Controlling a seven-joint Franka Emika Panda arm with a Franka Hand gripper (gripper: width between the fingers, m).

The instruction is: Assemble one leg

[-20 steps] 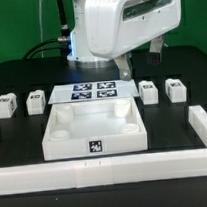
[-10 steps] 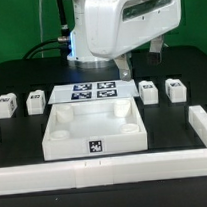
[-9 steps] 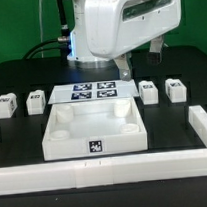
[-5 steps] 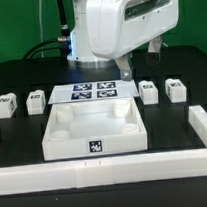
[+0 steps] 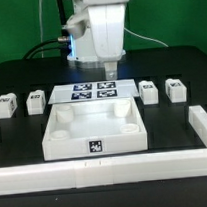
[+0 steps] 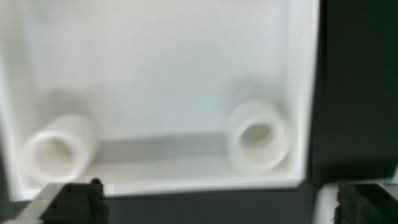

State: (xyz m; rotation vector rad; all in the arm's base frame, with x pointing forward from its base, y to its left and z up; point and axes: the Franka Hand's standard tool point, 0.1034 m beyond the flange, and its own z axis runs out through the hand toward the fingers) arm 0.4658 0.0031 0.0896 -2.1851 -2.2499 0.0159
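Hovering: I see the gripper (image 5: 107, 73) above the panel's (image 5: 94, 132) far edge
Jaws: apart
Flanks: two legs (image 5: 148, 90) either side of panel

Quantities in view:
- legs: 4, namely leg (image 5: 3, 105), leg (image 5: 36, 101), leg (image 5: 149, 90) and leg (image 5: 176, 88)
- panel (image 5: 69, 144): 1, bearing 1 tag (image 5: 95, 145) on its front wall
- round sockets in the wrist view: 2, namely socket (image 6: 63, 150) and socket (image 6: 258, 135)
- marker board (image 5: 63, 93): 1, carrying 4 printed tags
- L-shaped white rail (image 5: 96, 172): 1
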